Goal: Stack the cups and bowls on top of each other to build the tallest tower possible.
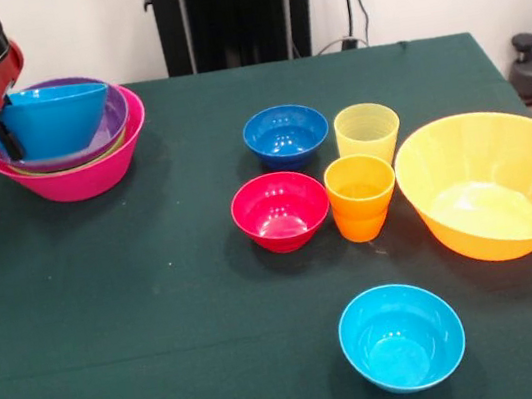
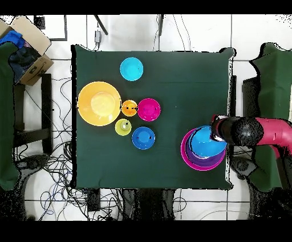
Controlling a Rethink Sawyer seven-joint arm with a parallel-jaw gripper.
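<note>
Taking the large orange bowl (image 1: 491, 184) as landmark: nearest the camera, a glossy cyan bowl (image 1: 402, 336) sits in front of it. Beside it stand the stepped orange cup (image 1: 362, 195) and red bowl (image 1: 280, 210); behind these, the translucent yellow cup (image 1: 368, 133) and dark blue bowl (image 1: 285, 135). Far across the table, the gripper (image 1: 5, 135) pinches the rim of the tilted sky blue bowl (image 1: 56, 118) atop the pink-based tower (image 1: 80, 173).
</note>
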